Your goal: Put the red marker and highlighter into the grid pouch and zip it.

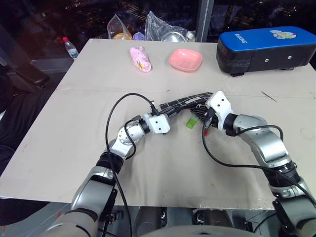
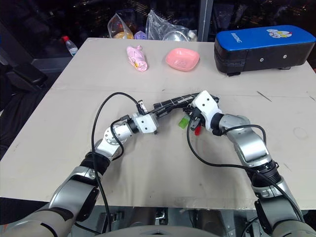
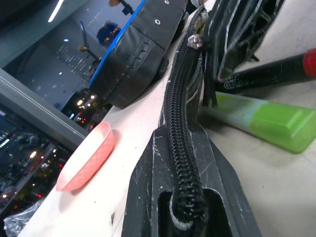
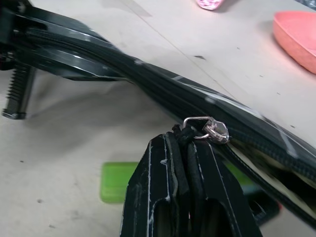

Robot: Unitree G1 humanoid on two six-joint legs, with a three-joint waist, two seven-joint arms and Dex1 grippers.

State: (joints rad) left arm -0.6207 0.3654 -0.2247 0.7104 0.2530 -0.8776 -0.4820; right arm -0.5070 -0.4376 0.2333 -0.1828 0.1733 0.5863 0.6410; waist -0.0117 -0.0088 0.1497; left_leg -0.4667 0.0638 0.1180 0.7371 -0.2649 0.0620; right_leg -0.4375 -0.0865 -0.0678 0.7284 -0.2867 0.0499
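A wide, pale, matte table (image 1: 59,148) carries everything. At its far right corner sits the bulky blue-and-black case (image 1: 266,49), glossy blue on top with a stitched black side. Near the far edge lie a faceted, shallow pink dish (image 1: 185,59), a soft pink packet (image 1: 140,59) and crinkled clear plastic bags (image 1: 165,27).

Mid-table, the grid pouch (image 1: 185,101) is a flat black fabric strip with thin white lines, lifted off the surface and stretched between the two grippers. The left gripper (image 3: 185,197) has its scuffed black jaws closed on the ribbed zipper end of the pouch. The right gripper (image 4: 185,163) has its jaws pinched shut on the black cord of the zipper pull (image 4: 213,129), a small shiny metal slider sitting on the coiled teeth.

Just below the pouch, on the table, lies the highlighter (image 3: 266,121), flat-sided and translucent light green. Beside it, touching or nearly so, rests the red marker (image 3: 276,73), a slim round barrel, black with a red end.
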